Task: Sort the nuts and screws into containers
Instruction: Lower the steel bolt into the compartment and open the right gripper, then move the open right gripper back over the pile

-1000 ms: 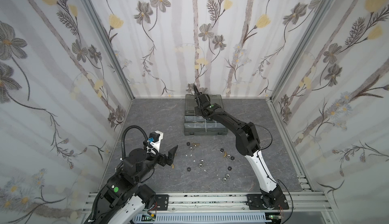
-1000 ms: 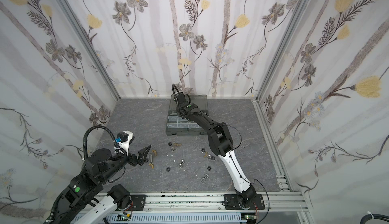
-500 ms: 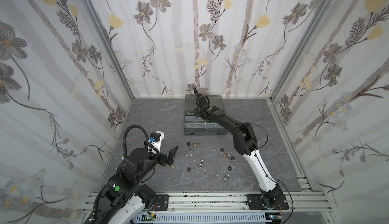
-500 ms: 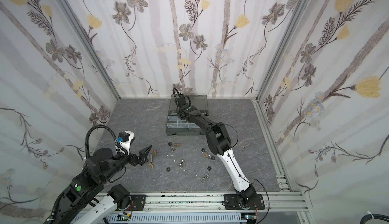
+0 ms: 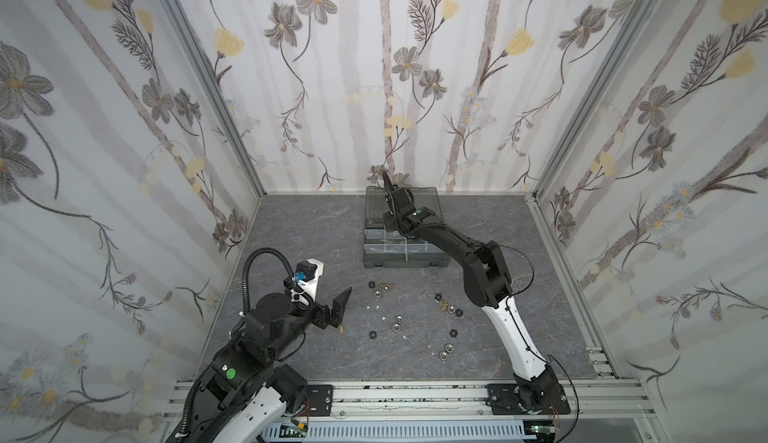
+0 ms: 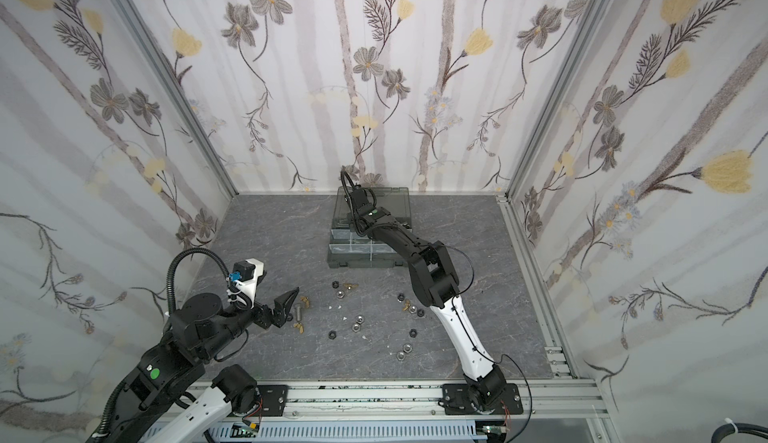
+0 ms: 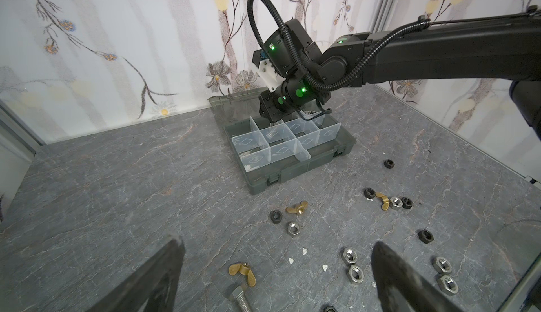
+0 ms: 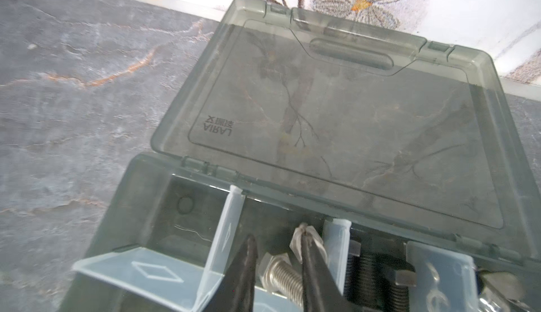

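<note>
The containers are compartments of a dark grey organiser case (image 5: 405,261) (image 6: 365,262) (image 7: 292,170) (image 8: 140,196) with its smoky lid (image 8: 351,120) laid open. My right gripper (image 8: 276,231) hangs in a back compartment, jaws a little apart. A silver screw (image 8: 282,275) lies loose between them. Black screws (image 8: 369,275) fill the neighbouring compartment. My left gripper (image 7: 276,242) (image 5: 338,308) (image 6: 286,301) is wide open and empty above a brass wing nut (image 7: 242,271) and a silver screw (image 7: 241,297) (image 6: 297,311). Several silver and black nuts (image 5: 397,326) (image 7: 293,228) lie scattered on the table.
The case sits at the back by the flowered wall (image 5: 415,87). My right arm (image 5: 482,270) stretches across the table's right half above some nuts. Small white specks (image 7: 304,250) dot the grey table (image 5: 299,233). A metal rail (image 5: 415,395) runs along the front edge.
The right wrist has shifted only slightly above the case's back row. The left arm has not moved.
</note>
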Tool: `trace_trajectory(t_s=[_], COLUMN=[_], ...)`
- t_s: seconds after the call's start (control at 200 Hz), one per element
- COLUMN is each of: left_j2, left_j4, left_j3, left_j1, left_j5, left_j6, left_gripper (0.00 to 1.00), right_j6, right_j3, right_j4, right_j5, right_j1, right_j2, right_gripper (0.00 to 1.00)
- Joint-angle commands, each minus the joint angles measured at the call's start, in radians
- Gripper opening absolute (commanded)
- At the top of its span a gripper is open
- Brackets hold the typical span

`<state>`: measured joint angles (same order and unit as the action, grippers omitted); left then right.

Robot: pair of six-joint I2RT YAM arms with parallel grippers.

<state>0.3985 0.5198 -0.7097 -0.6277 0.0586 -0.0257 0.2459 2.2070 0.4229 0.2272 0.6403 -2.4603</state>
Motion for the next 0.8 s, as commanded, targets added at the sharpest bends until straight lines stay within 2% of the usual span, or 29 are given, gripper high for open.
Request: trace_trajectory(t_s=[0.0,0.17,0.29,0.38,0.475,0.595,0.674,0.799], left_j2=[-0.014,-0.023,-0.035,-0.058,-0.082,-0.098,-0.107,-0.108], left_j4=[-0.038,-0.037,-0.035,-0.037,-0.040,-0.040,-0.041,-0.040], left_j3=[0.004,0.001,-0.004,0.000,0.011,0.013,0.014,0.015], left_j1=[0.001,0.001,0.001,0.001,0.002,0.002,0.001,0.001], left_j5=[0.004,0.007,0.019,0.025,0.019,0.012,0.006,0.001], left_j6=[-0.002,-0.001,0.002,0.001,0.003,0.003,0.004,0.008], left_gripper=[1.00,1.00,1.00,1.00,1.00,1.00,1.00,1.00], right_j6=[0.032,0.092,0.161,0.254,0.374,0.485,0.548,0.602], right_j3=[-0.032,-0.165,-0.241,-0.325,-0.412,-0.420,-0.417,-0.393], right_j4=[0.019,0.026,0.077,0.070,0.022,0.043,0.034,0.044], right_j5=[-0.059,-0.039,-0.075,-0.141,-0.162,-0.167,-0.224,-0.243], right_j1=[0.012,0.090,0.178,0.270,0.338,0.399,0.430,0.488], right_j2=[0.061,0.167,0.206,0.233,0.264,0.270,0.264,0.234], right_gripper=[0.32,0.39,0.43,0.44,0.46,0.47,0.47,0.47])
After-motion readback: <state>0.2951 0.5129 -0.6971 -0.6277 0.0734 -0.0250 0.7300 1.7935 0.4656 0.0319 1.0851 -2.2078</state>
